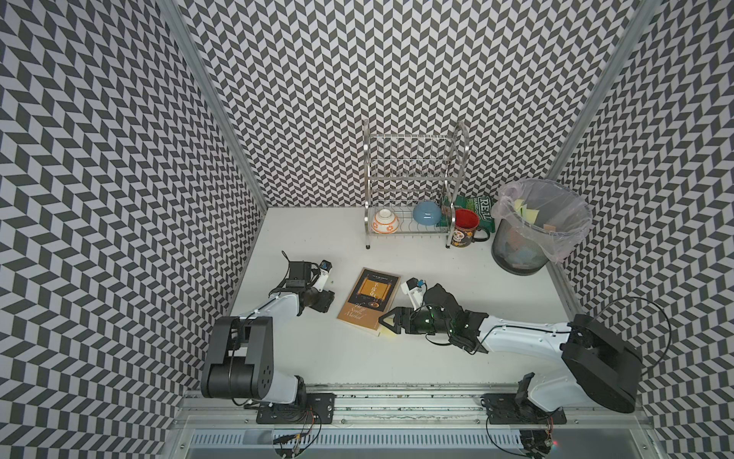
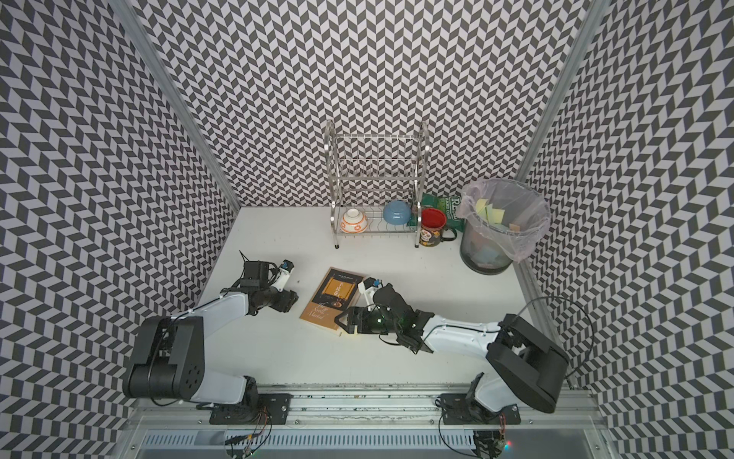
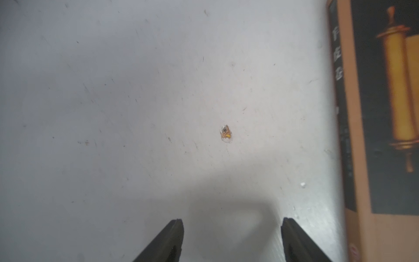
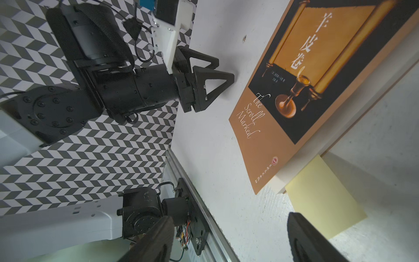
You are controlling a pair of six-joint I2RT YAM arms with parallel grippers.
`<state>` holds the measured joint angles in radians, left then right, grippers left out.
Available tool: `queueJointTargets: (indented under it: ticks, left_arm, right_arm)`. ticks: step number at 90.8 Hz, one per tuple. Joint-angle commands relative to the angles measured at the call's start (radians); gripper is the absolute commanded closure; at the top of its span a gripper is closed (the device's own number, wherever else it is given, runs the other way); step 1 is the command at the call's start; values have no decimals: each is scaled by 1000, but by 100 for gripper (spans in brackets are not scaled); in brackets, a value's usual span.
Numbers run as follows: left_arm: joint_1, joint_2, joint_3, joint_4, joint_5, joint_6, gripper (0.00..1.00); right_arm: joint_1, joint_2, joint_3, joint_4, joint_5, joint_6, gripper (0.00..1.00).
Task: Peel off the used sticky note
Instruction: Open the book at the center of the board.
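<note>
Right wrist view: right hand released, jaws wide, just beside pale yellow square paper sticky note jutting from corner of brown-and-black paperback book. Left hand released, empty, over white counter beside book.

Left claw open, right claw open, both low

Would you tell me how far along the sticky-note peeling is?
Done: nothing yet; the note sticks out at the book's corner. In hand: the open right claw is lined up beside it. Left: grip and peel it; the left claw hovers open beside the book.
</note>
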<state>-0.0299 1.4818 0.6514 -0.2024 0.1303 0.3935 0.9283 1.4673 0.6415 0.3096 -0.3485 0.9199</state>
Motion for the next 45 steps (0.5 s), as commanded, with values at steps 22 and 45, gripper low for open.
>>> queueJointTargets:
  ticks: [22,45]
  left_arm:
    - [-87,100,40,-29,-85,48,28]
    - [-117,110,40,-32,-99,46,28]
  right_arm:
    - [12,107,5,108,-15,70,18]
    - [13,214,12,209,-37,110,18]
